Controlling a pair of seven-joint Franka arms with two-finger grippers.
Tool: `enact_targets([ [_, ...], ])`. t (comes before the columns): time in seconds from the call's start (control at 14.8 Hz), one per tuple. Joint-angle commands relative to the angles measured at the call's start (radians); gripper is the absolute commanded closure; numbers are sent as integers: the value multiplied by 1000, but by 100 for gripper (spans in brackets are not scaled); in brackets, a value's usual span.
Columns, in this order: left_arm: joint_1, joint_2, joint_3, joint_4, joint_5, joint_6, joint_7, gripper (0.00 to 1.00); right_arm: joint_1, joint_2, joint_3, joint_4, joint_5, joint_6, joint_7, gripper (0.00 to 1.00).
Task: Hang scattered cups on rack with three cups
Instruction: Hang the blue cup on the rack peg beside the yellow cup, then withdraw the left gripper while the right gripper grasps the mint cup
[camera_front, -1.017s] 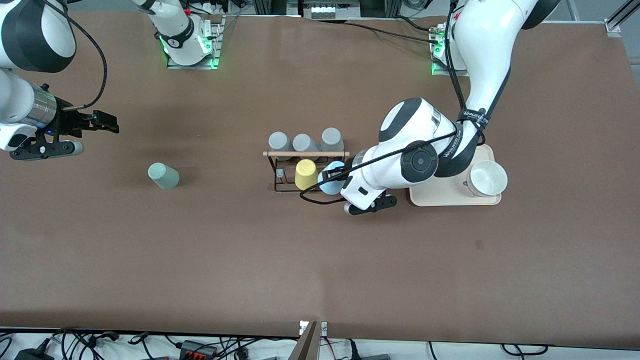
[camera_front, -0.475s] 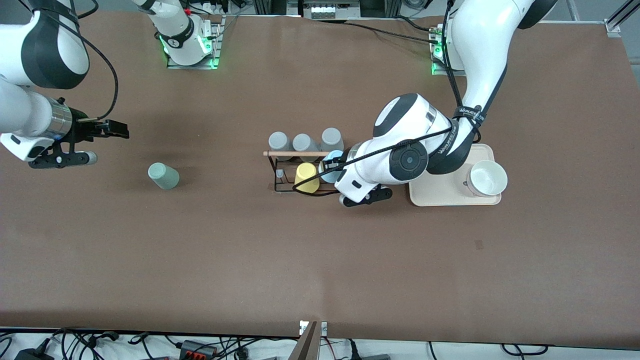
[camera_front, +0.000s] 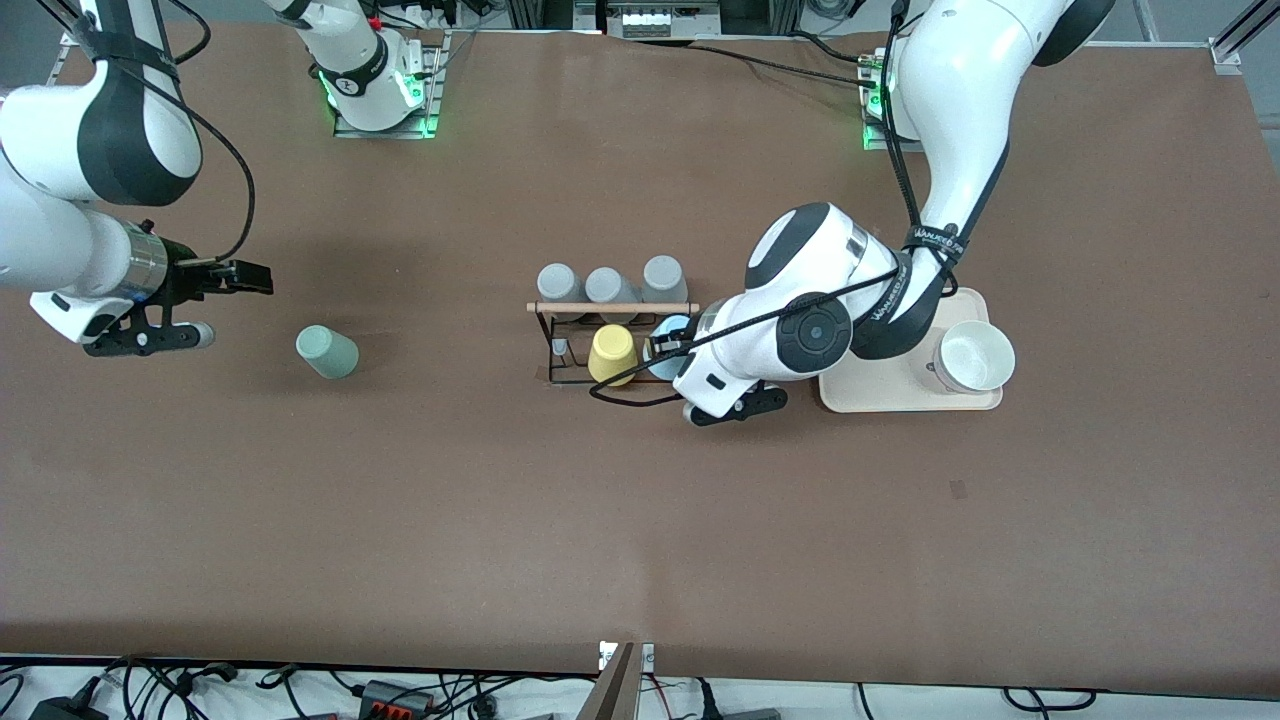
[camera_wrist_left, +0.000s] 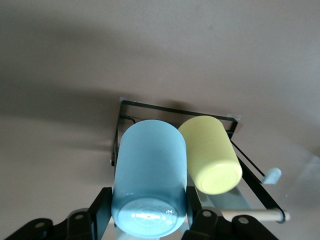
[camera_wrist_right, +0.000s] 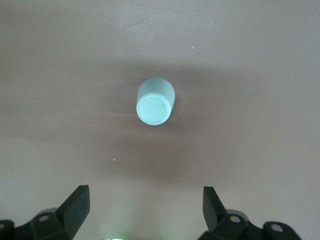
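Left wrist view: we see the left gripper (camera_wrist_left: 150, 215) clamping the light blue cup (camera_wrist_left: 148, 182) at the rack (camera_wrist_left: 175, 112), beside the yellow cup (camera_wrist_left: 210, 155). Right gripper (camera_wrist_right: 145, 200), fingers wide, hangs over the worktop (camera_front: 640, 540) near the mint-green cup (camera_front: 327, 352).

Three grey tumblers (camera_front: 609, 284), one yellow cup (camera_front: 612, 352), one light blue tumbler (camera_wrist_left: 148, 185), one mint-green tumbler (camera_front: 327, 352), one white bowl (camera_front: 973, 356), one cream tray (camera_front: 880, 395), one black wire rack (camera_front: 560, 350).

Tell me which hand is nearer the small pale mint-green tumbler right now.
Right. The right hand, open, is over the table near the small pale mint-green tumbler. The left hand is at the black wire rack, holding the light blue tumbler.
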Motion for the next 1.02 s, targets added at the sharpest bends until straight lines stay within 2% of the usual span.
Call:
enact_targets([
  [0.0,-19,8,10,9,38,12,1,18,3,24,0,-9,-3,35,26,0],
  [0.07,-16,5,10,21,63,12,-1,0,3,28,2,-11,-3,45,26,0],
  [0.2,8,-33,15,23,80,4,-1,0,2,53,2,-16,5,59,27,0],
  [0.41,114,-96,15,19,130,-68,1,0,0,103,0,-20,5,117,27,0],
  [0.68,220,-206,24,21,161,-276,2,0,5,113,0,-136,2,289,82,0],
  [0.95,251,-312,23,18,227,-350,-2,0,6,122,0,-248,2,482,87,0],
])
